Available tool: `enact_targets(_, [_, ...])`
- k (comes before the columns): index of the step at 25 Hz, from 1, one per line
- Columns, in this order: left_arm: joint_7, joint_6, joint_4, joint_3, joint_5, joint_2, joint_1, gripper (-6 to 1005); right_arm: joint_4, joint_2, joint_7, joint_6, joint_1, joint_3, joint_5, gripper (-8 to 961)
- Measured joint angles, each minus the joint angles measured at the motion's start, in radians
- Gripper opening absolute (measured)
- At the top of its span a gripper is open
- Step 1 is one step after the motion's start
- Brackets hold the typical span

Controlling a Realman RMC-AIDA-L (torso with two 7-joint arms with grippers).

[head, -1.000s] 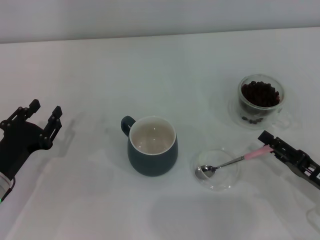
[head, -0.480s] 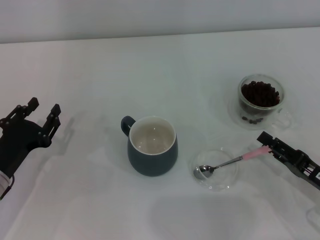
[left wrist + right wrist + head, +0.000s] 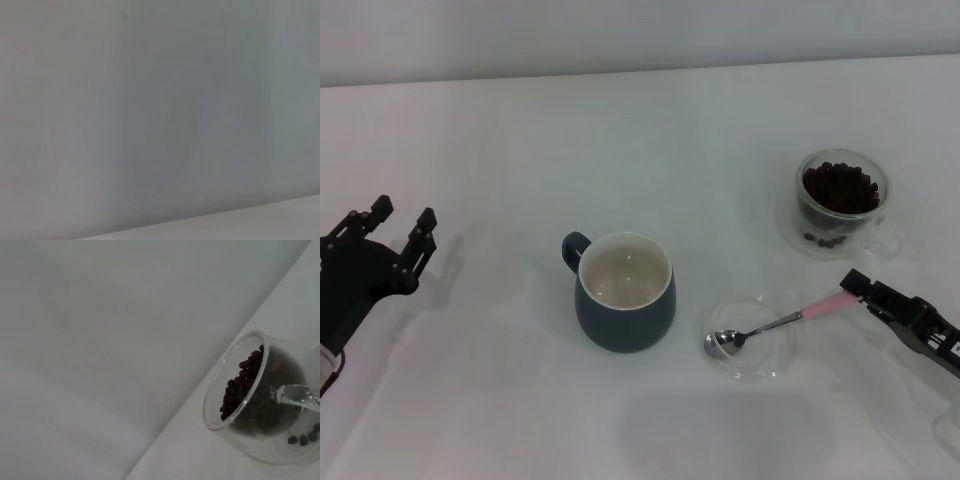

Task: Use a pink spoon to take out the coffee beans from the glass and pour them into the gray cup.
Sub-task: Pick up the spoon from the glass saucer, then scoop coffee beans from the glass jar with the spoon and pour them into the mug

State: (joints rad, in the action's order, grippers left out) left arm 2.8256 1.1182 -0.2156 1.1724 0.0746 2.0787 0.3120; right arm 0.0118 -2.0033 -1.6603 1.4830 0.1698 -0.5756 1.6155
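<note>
The gray cup [image 3: 624, 291] stands empty at the table's middle, handle to the far left. The glass [image 3: 841, 203], full of coffee beans [image 3: 840, 187], stands at the far right; it also shows in the right wrist view [image 3: 260, 400] with its beans [image 3: 239, 385]. The pink spoon [image 3: 775, 324] lies with its metal bowl in a flat clear saucer [image 3: 770, 362] and its pink handle raised toward the right. My right gripper [image 3: 854, 286] is closing on the handle's end, near the glass. My left gripper [image 3: 396, 234] is open and empty at the far left.
The white table runs to a pale wall at the back. The saucer sits between the gray cup and my right arm. The left wrist view shows only blank wall and table edge.
My right gripper has partly closed around the end of the spoon's handle. My left gripper drifted slightly left.
</note>
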Motion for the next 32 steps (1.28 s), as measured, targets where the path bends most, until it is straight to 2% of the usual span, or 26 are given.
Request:
enact_targets(7, [0.000,0.000,0.004,0.016,0.001,0.001,0.001,525,0.000,0.000,0.010,-0.021,0.001,0.002,0.001,137])
enact_targets(15, [0.000,0.000,0.004,0.018,0.001,0.000,0.002,523,-0.002,0.001,0.015,-0.018,0.009,0.002,0.003,137])
enact_targets(24, [0.000,-0.003,0.004,0.018,0.001,0.001,0.002,522,-0.090,0.005,0.042,0.061,0.013,-0.004,-0.001,138])
enact_targets(32, [0.000,-0.003,0.007,0.018,0.012,0.001,0.002,522,-0.156,0.029,0.075,0.131,0.012,0.009,0.025,138])
